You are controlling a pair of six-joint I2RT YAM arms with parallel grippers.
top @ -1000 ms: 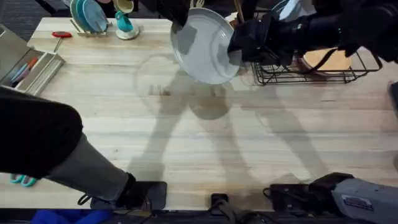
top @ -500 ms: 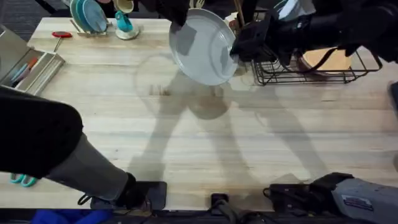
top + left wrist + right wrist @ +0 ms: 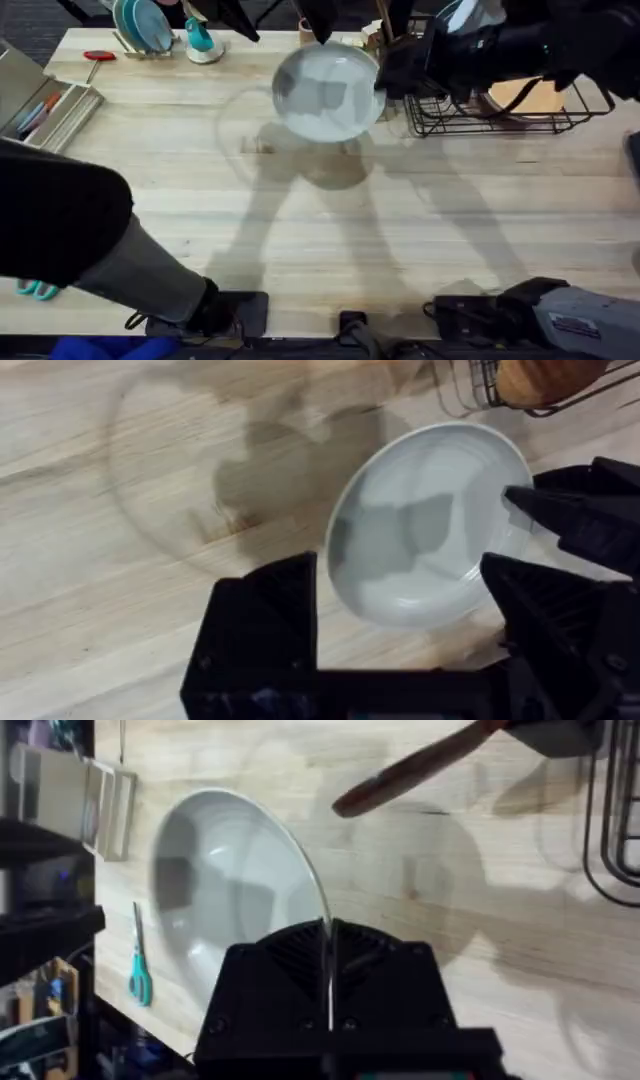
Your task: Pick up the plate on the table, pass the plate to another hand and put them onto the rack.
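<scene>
The pale-grey plate (image 3: pixel 322 92) hangs above the table (image 3: pixel 300 230), close to level, just left of the black wire rack (image 3: pixel 455 118). My right gripper (image 3: pixel 385 75) is shut on the plate's right rim; in the right wrist view the rim (image 3: pixel 325 910) runs down between its fingers (image 3: pixel 328 935). My left gripper (image 3: pixel 316 22) is above the plate's far edge, open and apart from it. The left wrist view looks down on the plate (image 3: pixel 425 525) through the gap of the left gripper (image 3: pixel 400 565), with the right gripper (image 3: pixel 585 520) at the plate's side.
An orange-tan plate (image 3: pixel 530 96) stands in the rack. A small wooden rack with teal plates (image 3: pixel 140 25), a teal cup (image 3: pixel 200 40) and a red tool (image 3: pixel 98 55) sit at the back left. A tray with pens (image 3: pixel 45 105) is at the left edge, and a wooden utensil stands by the rack.
My left gripper has let go of the plate. The plate, held by the right gripper alone, has swung from steeply tilted to nearly level.
</scene>
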